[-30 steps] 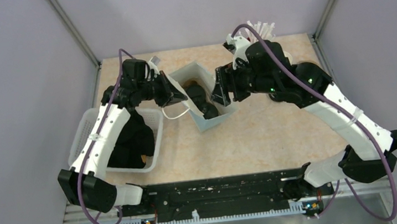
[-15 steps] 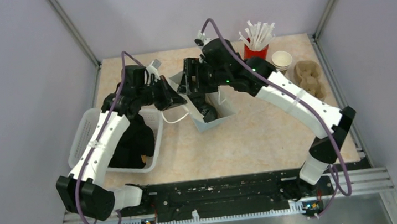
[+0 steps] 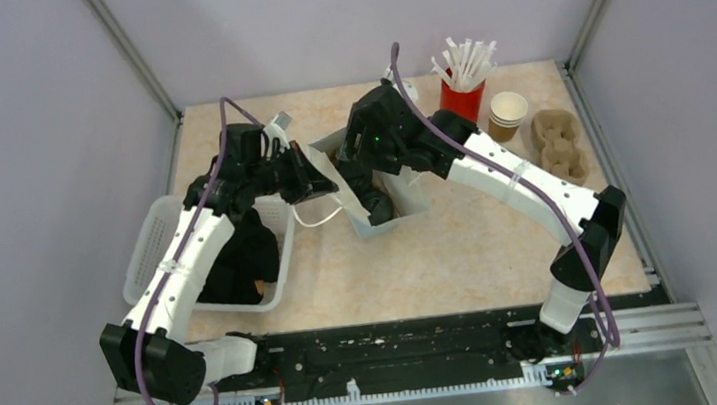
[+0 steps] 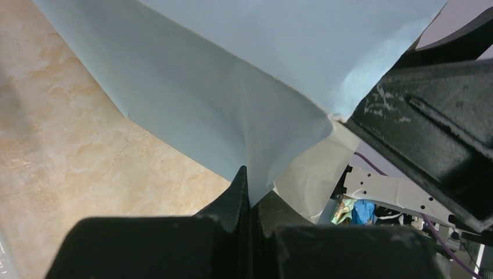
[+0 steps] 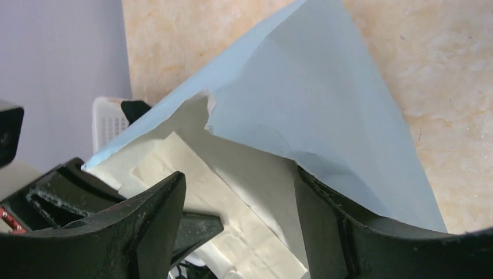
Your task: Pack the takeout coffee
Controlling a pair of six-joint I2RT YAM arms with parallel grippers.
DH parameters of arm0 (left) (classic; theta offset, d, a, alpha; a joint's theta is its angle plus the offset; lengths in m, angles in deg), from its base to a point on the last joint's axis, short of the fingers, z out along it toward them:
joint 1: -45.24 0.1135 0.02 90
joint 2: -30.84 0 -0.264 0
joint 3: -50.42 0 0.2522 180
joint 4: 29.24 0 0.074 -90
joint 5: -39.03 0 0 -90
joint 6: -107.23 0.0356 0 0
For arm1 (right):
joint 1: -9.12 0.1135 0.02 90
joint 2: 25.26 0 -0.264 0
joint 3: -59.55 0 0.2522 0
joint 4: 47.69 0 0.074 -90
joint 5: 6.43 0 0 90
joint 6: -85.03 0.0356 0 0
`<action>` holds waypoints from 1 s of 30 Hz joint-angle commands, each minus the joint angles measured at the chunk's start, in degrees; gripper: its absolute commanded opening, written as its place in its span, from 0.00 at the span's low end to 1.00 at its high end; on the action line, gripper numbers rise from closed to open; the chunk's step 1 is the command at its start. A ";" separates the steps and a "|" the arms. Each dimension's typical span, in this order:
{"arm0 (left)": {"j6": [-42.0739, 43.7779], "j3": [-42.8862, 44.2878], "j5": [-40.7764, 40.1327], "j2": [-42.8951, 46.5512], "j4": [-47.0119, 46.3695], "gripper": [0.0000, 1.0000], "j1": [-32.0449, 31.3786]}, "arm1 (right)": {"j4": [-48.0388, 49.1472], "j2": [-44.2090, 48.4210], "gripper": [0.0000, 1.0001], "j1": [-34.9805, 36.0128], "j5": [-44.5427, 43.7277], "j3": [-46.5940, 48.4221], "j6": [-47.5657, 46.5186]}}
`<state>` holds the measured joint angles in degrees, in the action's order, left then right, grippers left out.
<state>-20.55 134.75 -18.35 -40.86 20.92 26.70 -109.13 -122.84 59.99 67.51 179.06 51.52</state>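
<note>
Left claw (image 4: 247, 174) pinches blue bag (image 4: 232, 87); right claw (image 5: 238, 192) spread; red cup (image 3: 462, 101) holds straws (image 3: 465, 56).

One small stack (image 3: 509, 109) of brown kraft paper cups is seen in the top view. It is set upright on the table (image 3: 460, 252), at the far right side. Its mouth is turned upward and no lid is put on it, so the white inside is shown. It is placed just beside the red cup of straws (image 3: 463, 101) and near the pulp carrier (image 3: 557, 141). The inside of the pale blue bag (image 3: 382, 224) is partly covered by the right arm (image 3: 512, 171), so cups there cannot be told.
</note>
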 commanded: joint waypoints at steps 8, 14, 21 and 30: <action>0.40 -0.94 2.44 1.70 0.08 0.00 -0.44 | -0.47 -3.75 0.69 1.15 -11.70 0.39 8.22; -3.50 0.02 1.44 1.91 2.21 0.00 -0.43 | -1.40 -4.00 0.68 2.08 -14.29 -0.02 6.49; -13.19 -3.48 6.00 4.18 -0.78 0.00 -0.41 | -2.16 -7.21 0.67 4.03 -13.79 4.37 -0.98; -14.97 -3.53 7.41 5.01 1.21 0.12 -0.35 | -6.59 -7.20 0.68 5.41 -8.88 8.55 -11.73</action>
<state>-32.05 131.12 -14.90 -37.91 22.63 26.44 -113.29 -130.58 64.51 56.96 183.02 45.84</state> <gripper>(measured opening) 0.072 0.680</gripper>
